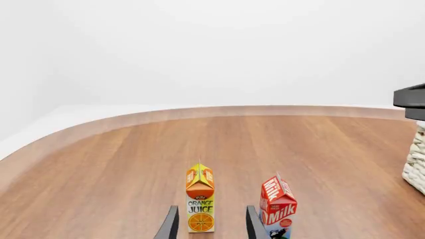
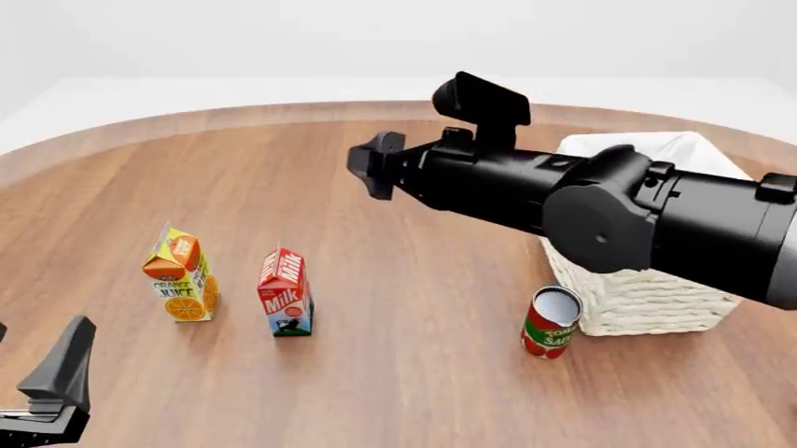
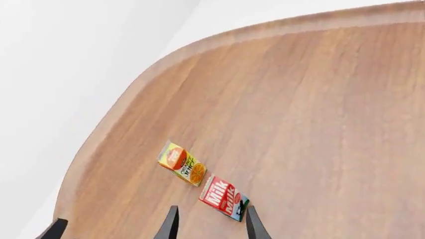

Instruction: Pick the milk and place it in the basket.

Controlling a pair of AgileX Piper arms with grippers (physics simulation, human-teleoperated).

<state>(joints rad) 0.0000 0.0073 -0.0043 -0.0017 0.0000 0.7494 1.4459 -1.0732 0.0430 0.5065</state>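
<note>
The milk (image 2: 284, 291), a red carton with a blue-and-white lower part, stands upright on the wooden table left of centre. It also shows in the left wrist view (image 1: 277, 205) and the right wrist view (image 3: 224, 198). The cream wicker basket (image 2: 648, 297) with white lining stands at the right, partly hidden by my right arm. My right gripper (image 2: 369, 168) is open and empty, held high above the middle of the table, far from the milk. My left gripper (image 2: 40, 334) is open and empty, low at the near left corner, short of the cartons.
An orange-and-yellow juice carton (image 2: 182, 276) stands just left of the milk, in line with my left gripper's gap (image 1: 211, 211). A red tomato can (image 2: 551, 322) stands at the basket's near left corner. The table's curved far edge (image 2: 249, 117) runs behind.
</note>
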